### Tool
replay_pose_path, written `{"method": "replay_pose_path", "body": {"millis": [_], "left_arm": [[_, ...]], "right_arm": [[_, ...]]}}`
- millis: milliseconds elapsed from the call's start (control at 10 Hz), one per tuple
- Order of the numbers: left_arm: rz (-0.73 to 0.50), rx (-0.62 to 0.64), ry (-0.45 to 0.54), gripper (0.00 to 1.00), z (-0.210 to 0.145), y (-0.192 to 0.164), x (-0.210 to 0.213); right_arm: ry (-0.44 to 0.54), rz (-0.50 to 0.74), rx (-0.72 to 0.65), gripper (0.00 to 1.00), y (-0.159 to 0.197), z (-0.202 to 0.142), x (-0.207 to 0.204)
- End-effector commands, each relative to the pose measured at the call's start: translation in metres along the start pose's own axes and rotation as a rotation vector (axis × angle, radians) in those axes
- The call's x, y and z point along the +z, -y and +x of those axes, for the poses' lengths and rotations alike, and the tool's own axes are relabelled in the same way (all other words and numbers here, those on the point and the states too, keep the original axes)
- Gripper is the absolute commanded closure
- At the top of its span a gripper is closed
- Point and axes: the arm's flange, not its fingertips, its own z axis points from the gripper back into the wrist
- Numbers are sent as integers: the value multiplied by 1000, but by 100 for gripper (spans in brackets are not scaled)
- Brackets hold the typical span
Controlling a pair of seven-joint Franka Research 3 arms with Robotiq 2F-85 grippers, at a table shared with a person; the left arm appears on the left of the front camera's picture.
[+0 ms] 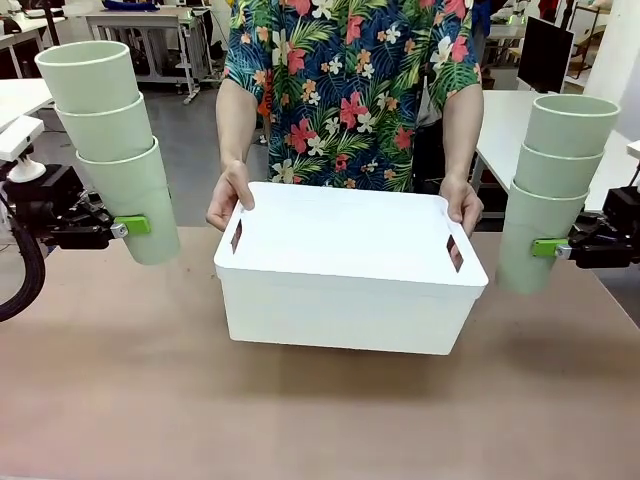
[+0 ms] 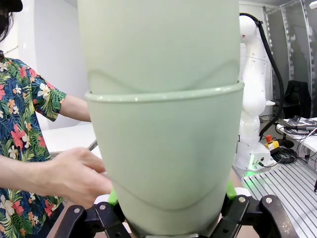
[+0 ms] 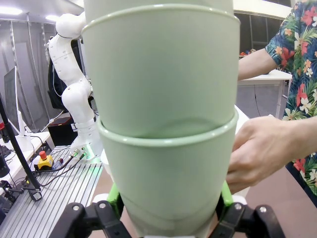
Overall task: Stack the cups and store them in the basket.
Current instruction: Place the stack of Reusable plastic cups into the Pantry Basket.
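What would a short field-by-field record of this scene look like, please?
left gripper: shut on left stack, three nested cups, mouths up, held above the table
right gripper: shut on right stack, three nested cups, mouths up, held above the table
basket: mid-table, between the stacks, no cups inside
person: one hand and the other hand hold the basket's far corners
not yet done: stacks into basket
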Motion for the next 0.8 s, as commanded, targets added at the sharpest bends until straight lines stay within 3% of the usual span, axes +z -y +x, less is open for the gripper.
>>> {"method": "replay_pose_path", "body": {"millis": [0,600,700], "left_arm": [[-2,-10,6,16,3,0,0],[-2,-10,6,16,3,0,0],[-2,-10,6,16,3,0,0]], "right_arm": [[-1,-1,12,13,1,5,0],[0,0,0,13,0,0,0],[2,-23,5,13,-8,18,0]]}}
